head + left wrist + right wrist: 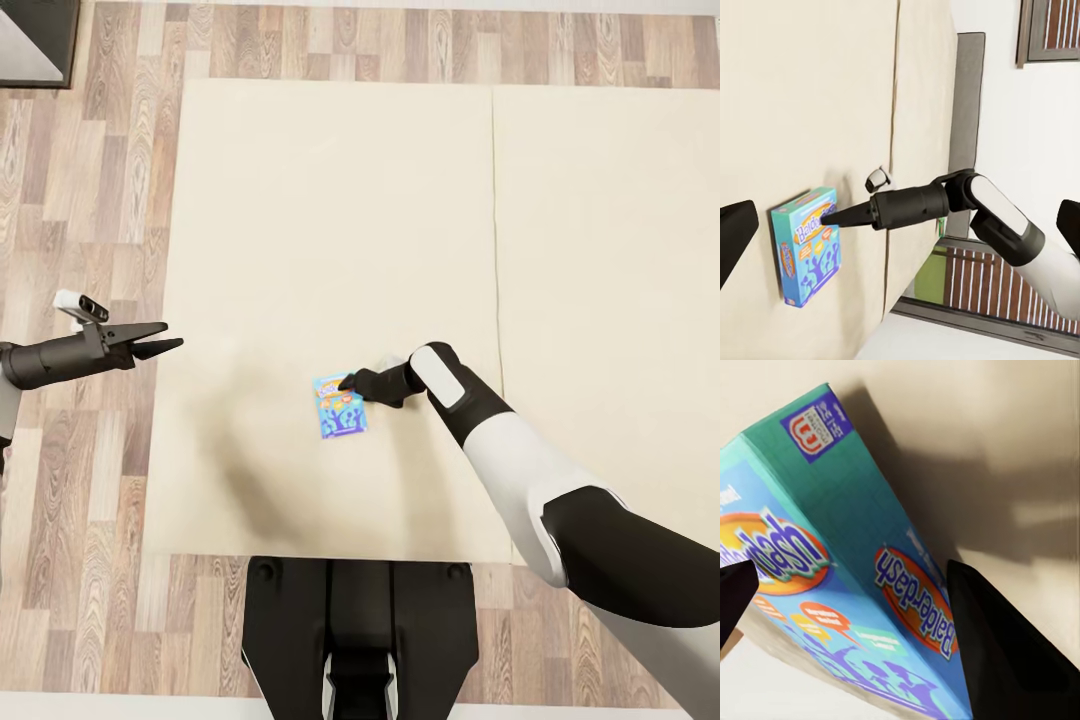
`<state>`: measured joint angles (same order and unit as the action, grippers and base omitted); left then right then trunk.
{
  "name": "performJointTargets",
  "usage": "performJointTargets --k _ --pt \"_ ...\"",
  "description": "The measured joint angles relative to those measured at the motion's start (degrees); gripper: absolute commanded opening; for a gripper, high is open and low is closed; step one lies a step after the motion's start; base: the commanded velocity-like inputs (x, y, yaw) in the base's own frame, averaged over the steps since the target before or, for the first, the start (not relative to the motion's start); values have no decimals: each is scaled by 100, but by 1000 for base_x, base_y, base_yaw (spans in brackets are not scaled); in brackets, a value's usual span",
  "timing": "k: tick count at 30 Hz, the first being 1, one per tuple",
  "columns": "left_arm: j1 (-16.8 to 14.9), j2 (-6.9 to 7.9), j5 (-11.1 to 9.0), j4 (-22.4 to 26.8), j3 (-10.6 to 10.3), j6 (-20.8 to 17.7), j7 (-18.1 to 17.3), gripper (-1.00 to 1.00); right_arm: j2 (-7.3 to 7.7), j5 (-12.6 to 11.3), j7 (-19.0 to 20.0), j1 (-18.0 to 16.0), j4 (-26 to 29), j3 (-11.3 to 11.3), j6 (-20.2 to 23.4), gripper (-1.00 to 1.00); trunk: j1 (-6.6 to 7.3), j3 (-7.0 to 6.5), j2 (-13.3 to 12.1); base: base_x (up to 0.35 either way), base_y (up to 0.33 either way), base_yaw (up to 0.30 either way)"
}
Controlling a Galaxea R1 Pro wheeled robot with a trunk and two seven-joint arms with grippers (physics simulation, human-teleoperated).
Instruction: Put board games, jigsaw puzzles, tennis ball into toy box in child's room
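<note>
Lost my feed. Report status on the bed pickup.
Right gripper open, fingers straddling small blue board game flat on bed. Left gripper open, empty, off bed's edge. Nothing in the way.

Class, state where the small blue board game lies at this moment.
In the head view the blue board game lies flat on the cream bed, near its front edge, left of the seam, with the right gripper at its top edge.

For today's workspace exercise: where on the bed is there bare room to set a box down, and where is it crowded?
The bed is bare nearly everywhere: the whole far half, most of the part right of the seam, and the near-left corner by the left hand. It is crowded near the front middle, where the right hand meets the blue Balderdash box.
</note>
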<state>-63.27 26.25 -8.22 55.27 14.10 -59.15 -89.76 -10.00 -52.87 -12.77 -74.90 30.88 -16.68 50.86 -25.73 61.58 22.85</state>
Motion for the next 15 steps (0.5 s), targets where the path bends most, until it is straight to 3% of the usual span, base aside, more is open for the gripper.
performJointTargets --k 15 --pt "0 0 0 -3 3 0 0 100 0 2 0 1 -89 0 -5 100 0 -33 0 0 0 0"
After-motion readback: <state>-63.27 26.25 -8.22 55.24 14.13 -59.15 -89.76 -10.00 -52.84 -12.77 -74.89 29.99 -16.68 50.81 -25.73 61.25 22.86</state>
